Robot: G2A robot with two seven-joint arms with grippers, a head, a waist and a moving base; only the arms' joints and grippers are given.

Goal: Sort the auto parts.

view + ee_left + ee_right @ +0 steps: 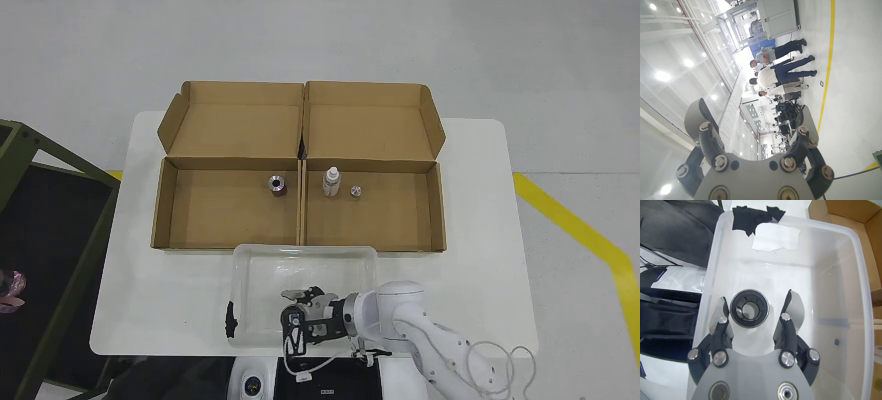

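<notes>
Right wrist view: the right gripper (756, 295), fingers apart, is held well above the floor of the clear plastic bin (857, 279), with a bearing (763, 308) lying flat between them, close beside one finger. Seen from the top, the bin is at the table's (480, 250) 6 o'clock, with two cardboard boxes (200, 210) at its 12. The left gripper (753, 106) has its fingers spread and holds nothing.

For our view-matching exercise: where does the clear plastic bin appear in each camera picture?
Top view: clear plastic bin at the table's near edge, before the cardboard boxes.
Left wrist view: not in it.
Right wrist view: its walls frame the open right claw.
Shared landmark: the right claw.
</notes>
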